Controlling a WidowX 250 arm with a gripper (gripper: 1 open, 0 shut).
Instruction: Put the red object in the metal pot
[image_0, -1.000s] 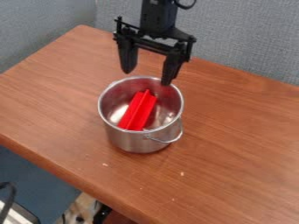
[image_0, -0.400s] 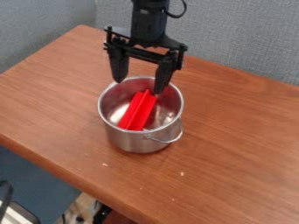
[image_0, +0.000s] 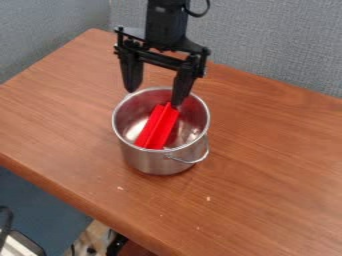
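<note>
The red object (image_0: 160, 126) lies slanted inside the metal pot (image_0: 144, 155), its far end below the far rim. The pot stands near the middle of the wooden table. My gripper (image_0: 155, 82) hangs just above the pot's far rim, pointing down, its two black fingers (image_0: 183, 85) spread wide apart with nothing between them. The fingertip on the right of the picture sits in front of the red object's far end; whether it touches cannot be told.
The brown wooden table (image_0: 267, 190) runs out to the right and front, with its left corner and front edge near the pot. A grey wall stands behind the table. A dark floor lies below the front edge.
The gripper has shifted left in the picture and slightly toward the camera above the pot's rim, staying open. The red object and the pot have not moved.
</note>
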